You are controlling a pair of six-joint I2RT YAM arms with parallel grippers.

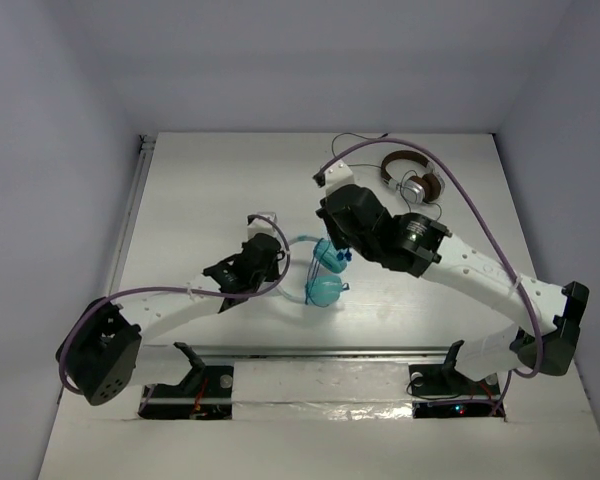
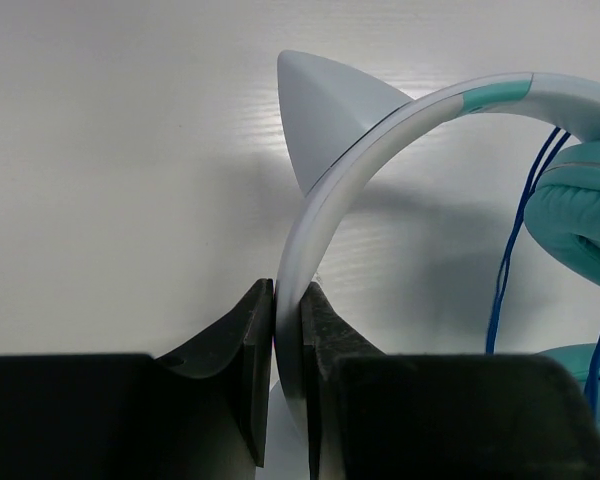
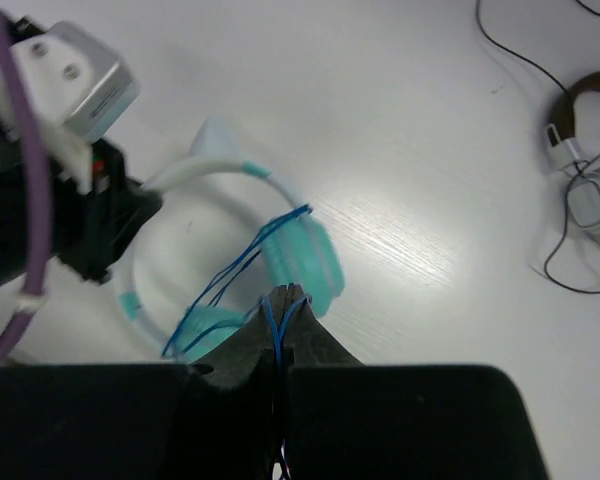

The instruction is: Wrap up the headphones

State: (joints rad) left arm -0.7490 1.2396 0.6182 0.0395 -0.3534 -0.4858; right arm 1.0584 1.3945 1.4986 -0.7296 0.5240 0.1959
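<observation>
We have the teal headphones [image 1: 325, 278] lying near the middle of the white table [image 1: 200, 180], right between the two arms. The left gripper [image 2: 287, 305] is on them: in its wrist view both black fingers [image 2: 248, 345] are pressed flat against the white headband [image 2: 380, 115], one on each side, and no gap shows between pad and band. That is a firm pinch on the arch. Just above the grip a pale pointed ear [image 2: 325, 110] stands up from the band, and further along we see a short teal segment set into it.

Over on the other side, the right gripper [image 3: 283, 300] is clamped too. Its fingertips meet on the thin blue cable [image 3: 230, 280], with two strands running down between them. From there the cable goes slack across the open arch in several loose lines towards the lower side of the band. One teal ear cup [image 3: 305, 258] lies beyond the right fingertips, well below them; the second cup [image 3: 215, 325] shows below and to the left, partly hidden by the gripper body.

From above, the left arm reaches in from the left and the right arm from the lower right, their grippers close together over the headset.

Well apart, at the far right of the table, a pair of brown-and-silver headphones [image 1: 412, 180] lies with its dark cable [image 3: 525, 60] trailing loosely around it.
</observation>
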